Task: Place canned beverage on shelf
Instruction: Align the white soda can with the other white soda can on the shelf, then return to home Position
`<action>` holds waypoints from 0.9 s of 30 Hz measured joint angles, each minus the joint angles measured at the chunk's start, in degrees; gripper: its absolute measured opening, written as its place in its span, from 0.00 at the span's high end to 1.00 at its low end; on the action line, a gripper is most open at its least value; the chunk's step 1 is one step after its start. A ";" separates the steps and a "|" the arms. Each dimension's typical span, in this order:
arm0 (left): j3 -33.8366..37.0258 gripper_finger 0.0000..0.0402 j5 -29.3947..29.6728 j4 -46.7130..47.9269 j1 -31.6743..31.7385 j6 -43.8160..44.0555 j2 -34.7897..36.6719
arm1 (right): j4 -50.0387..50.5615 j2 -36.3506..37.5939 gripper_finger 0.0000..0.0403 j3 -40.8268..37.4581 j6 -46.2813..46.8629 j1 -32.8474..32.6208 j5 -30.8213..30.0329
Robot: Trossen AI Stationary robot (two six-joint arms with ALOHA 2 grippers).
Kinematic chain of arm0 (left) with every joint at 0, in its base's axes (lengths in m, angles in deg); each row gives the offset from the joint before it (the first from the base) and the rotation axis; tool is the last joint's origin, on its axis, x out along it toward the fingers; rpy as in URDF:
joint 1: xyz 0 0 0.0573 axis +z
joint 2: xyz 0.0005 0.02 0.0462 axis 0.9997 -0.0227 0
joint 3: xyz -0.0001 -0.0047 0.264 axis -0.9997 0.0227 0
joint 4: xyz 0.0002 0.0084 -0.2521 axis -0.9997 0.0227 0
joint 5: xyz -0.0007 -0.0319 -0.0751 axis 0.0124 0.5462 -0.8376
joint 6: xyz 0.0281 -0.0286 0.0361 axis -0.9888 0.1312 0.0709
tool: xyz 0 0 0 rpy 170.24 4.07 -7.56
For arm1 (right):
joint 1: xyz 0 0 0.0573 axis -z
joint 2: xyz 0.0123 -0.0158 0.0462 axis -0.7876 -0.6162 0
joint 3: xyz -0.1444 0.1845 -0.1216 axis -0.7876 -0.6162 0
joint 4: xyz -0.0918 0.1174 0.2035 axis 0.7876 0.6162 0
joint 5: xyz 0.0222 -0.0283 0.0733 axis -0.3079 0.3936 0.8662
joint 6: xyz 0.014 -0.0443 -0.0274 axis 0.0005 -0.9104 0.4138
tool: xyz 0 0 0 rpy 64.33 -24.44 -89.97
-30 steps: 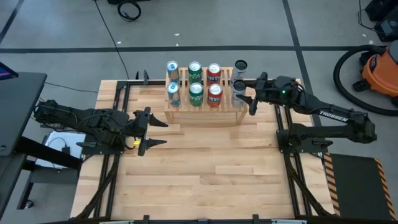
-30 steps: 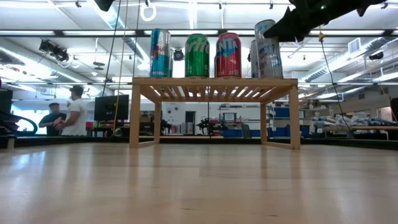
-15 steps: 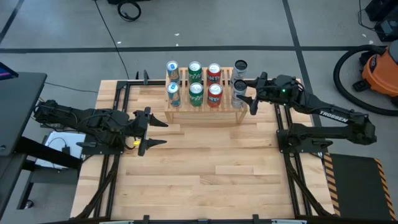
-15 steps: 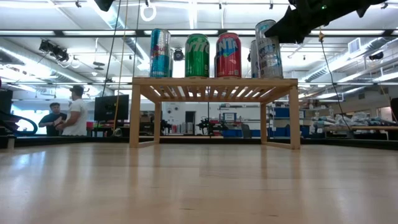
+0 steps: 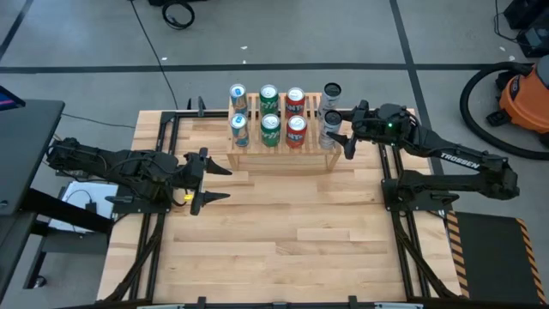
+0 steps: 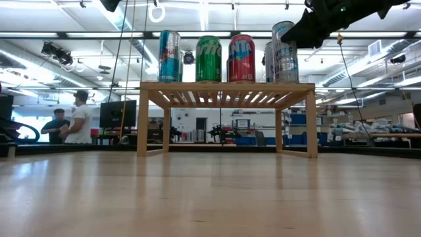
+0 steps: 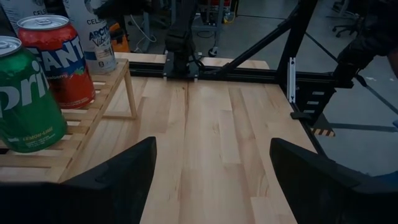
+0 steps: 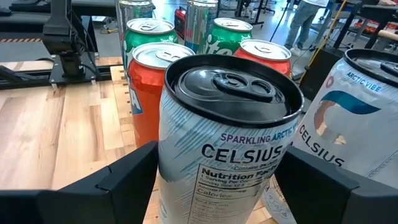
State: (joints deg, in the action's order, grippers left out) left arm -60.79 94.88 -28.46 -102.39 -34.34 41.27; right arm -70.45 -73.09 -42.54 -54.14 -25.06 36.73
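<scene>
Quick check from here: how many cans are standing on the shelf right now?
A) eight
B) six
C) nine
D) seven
A: the high view shows two rows of four on the shelf, the last being the white Celsius can at the right gripper.

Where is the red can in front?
In the high view, the front red can stands on the shelf, between a green can and a silver can.

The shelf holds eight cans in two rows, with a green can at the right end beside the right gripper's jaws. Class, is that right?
Not quite: the cans at the right end of the shelf are silver-white Celsius cans, not green, as the right wrist view shows. The rest stands.
</scene>
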 joint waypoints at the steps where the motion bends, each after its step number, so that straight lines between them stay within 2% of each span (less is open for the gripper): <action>1: 0.00 0.21 0.00 0.01 0.01 0.00 0.00 | -0.02 0.00 0.22 0.00 -0.12 0.00 0.00; 7: 0.00 0.21 0.00 0.00 0.00 -0.03 0.00 | -0.02 0.00 0.20 0.00 0.03 0.00 -0.41; 17: 0.00 0.21 0.00 0.00 0.00 0.00 0.00 | 0.55 1.15 0.05 -0.04 -2.22 0.00 -0.13; 27: 0.00 0.21 0.00 -0.04 0.02 0.00 0.00 | 6.13 6.63 0.04 3.77 -0.20 -0.05 0.28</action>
State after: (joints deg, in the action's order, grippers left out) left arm -60.79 94.88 -28.51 -102.37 -34.34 41.27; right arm -64.31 -66.46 -38.77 -54.34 -25.11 37.01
